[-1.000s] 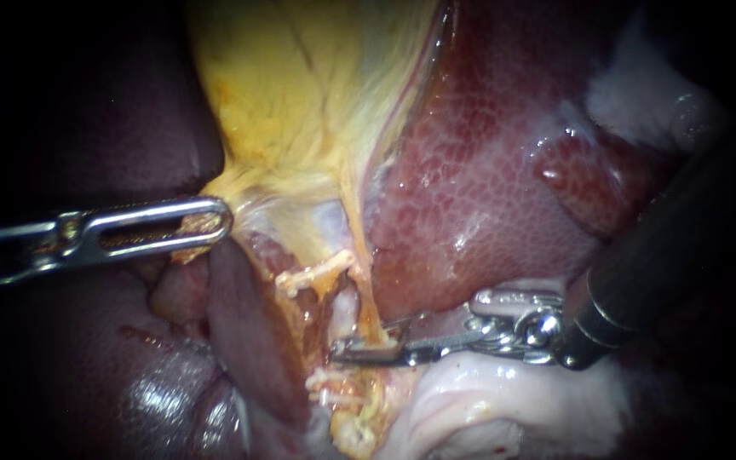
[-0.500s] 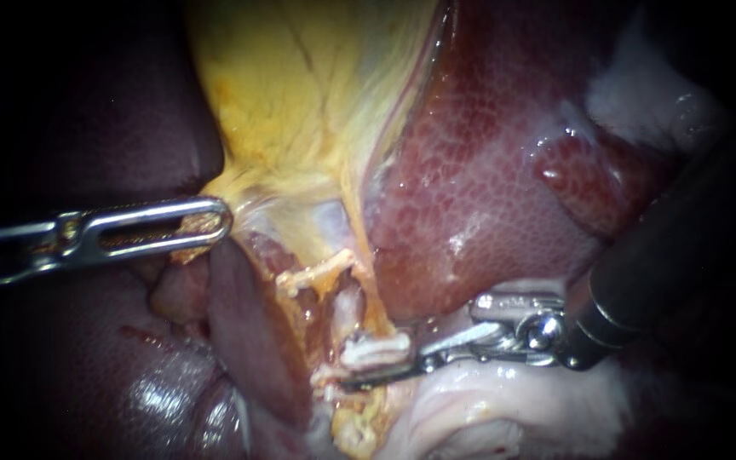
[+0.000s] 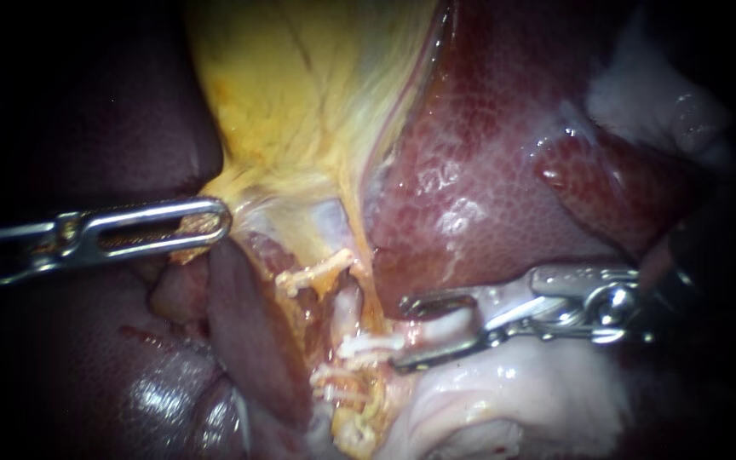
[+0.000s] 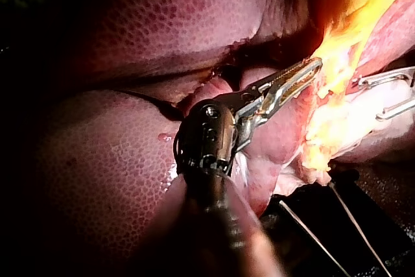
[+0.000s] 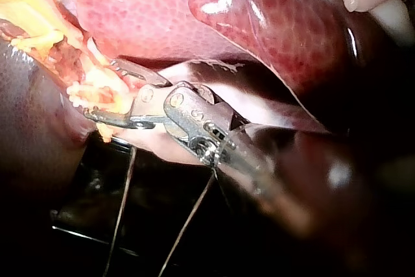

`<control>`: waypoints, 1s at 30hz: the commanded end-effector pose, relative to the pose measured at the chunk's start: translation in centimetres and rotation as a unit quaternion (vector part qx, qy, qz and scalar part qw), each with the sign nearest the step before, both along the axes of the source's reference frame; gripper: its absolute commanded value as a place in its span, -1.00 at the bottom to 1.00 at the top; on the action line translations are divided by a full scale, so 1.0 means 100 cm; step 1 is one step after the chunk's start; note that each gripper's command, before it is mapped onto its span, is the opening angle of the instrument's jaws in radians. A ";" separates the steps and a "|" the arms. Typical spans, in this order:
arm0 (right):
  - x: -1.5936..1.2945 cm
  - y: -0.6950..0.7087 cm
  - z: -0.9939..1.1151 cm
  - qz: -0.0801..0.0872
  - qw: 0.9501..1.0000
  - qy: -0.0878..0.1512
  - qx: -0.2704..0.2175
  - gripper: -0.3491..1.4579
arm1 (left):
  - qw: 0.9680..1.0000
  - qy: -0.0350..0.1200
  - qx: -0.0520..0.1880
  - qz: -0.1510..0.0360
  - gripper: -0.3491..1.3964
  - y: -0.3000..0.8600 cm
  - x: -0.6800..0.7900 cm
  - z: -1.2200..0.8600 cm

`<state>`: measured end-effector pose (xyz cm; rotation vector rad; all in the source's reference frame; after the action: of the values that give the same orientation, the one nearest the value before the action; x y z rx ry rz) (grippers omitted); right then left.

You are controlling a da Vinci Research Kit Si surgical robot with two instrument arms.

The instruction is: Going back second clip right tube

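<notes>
From where I stand, the left instrument comes in from 9 o'clock, its jaws clamped on a yellow fold of the gallbladder. The left wrist view shows the same: the two jaws lie close together with tissue pinched between them.

The right instrument enters from 3 o'clock. Its jaws stand apart with a clear gap and hold nothing. The clip, small and white, sits across the tube at the jaws' 9 o'clock, just beside the tips; I cannot tell whether they touch. More white clips lie on the tissue at the clip's 7 o'clock and 11 o'clock.

The liver fills the field from 12 to 3 o'clock of the tube.

In the right wrist view the jaws gape ahead of the shaft, and two thin threads run under it.
</notes>
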<state>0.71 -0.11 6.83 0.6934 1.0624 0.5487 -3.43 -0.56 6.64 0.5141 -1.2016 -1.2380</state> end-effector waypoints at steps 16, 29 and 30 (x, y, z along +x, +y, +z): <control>-0.0036 0.0044 -0.0071 0.021 0.999 0.041 -0.029 0.05 | 1.000 0.006 -0.008 0.012 -1.00 -0.0029 -0.0045 0.0039; -0.0036 0.0043 -0.0072 0.019 0.999 0.043 -0.028 0.05 | 0.999 0.012 -0.004 0.038 -1.00 -0.0039 -0.0103 0.0080; -0.0036 0.0043 -0.0072 0.019 0.999 0.043 -0.028 0.05 | 0.999 0.011 -0.004 0.038 -1.00 -0.0039 -0.0103 0.0080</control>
<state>0.34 0.33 6.10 0.6518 1.1683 0.5245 -4.46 -0.95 7.44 0.5335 -1.1587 -1.1700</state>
